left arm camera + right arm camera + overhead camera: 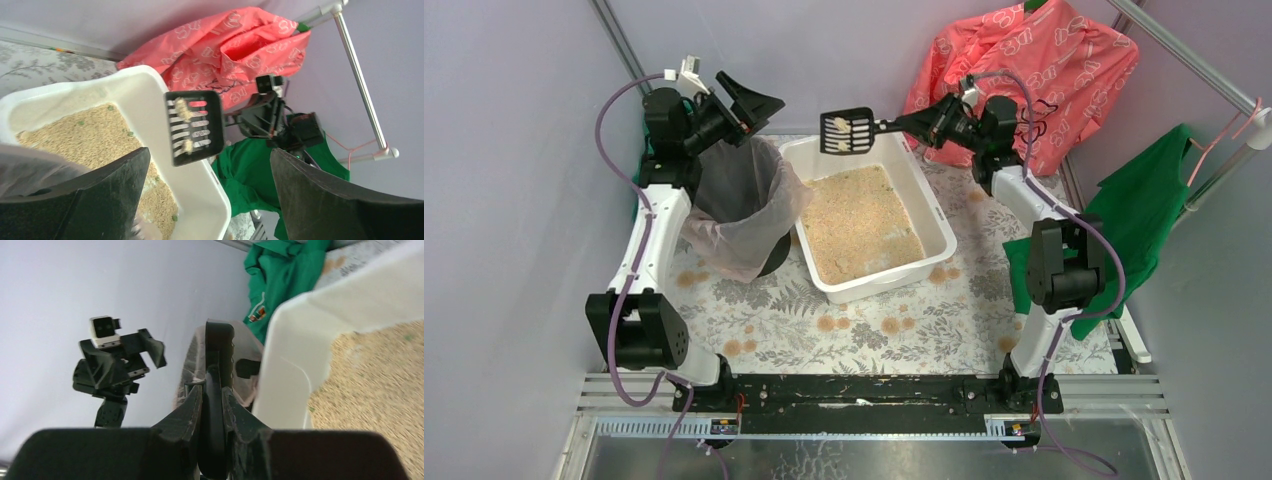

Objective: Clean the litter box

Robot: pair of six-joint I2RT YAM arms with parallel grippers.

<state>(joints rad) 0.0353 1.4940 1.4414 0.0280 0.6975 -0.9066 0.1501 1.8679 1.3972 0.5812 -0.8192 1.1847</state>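
Top external, right hand gripping scoop

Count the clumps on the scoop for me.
2. Both lie on the black scoop held above the litter box: one clump toward one side edge, the other toward the opposite edge. Small bits may be hidden.

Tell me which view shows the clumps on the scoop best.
Left wrist: the scoop faces the camera, two clumps clear. Top external shows them small; right wrist sees the scoop edge-on, clumps hidden.
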